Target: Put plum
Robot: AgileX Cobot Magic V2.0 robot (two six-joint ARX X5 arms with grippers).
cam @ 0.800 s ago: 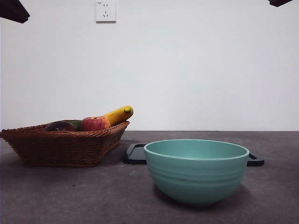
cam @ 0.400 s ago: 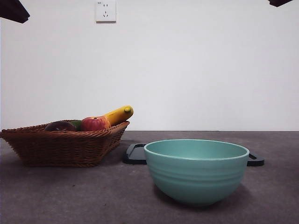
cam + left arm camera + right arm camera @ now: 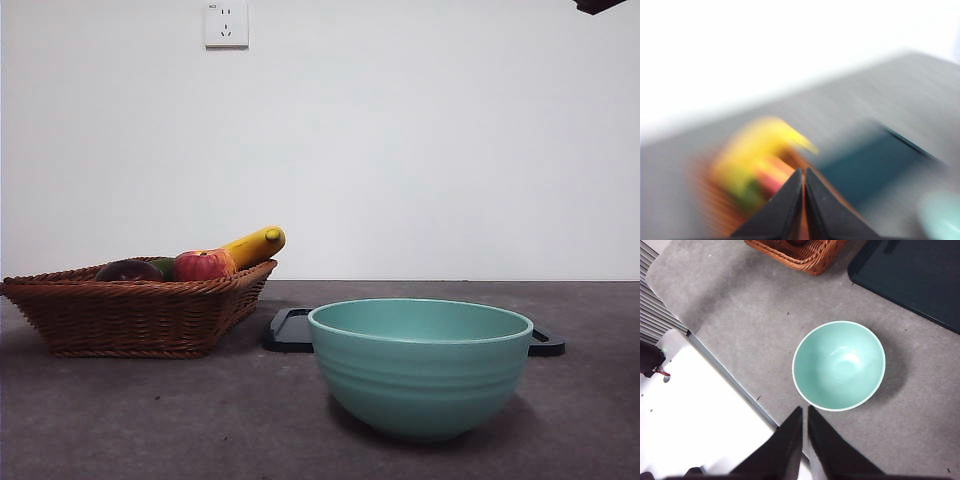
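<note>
Plum (image 3: 128, 269) lies in the basket (image 3: 135, 315) at left, beside an apple (image 3: 201, 265); a bowl (image 3: 420, 365) stands nearer. Left claw (image 3: 803, 172) pressed together, view blurred. Right claw (image 3: 805, 411) narrow above the counter (image 3: 740, 325), near bowl.

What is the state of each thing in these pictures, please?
plum: in the basket, untouched
wicker basket: upright, holding fruit
apple: in the basket
banana: jutting over the rim
green bowl: upright, empty
left gripper: shut, empty
right gripper: shut, empty
</note>
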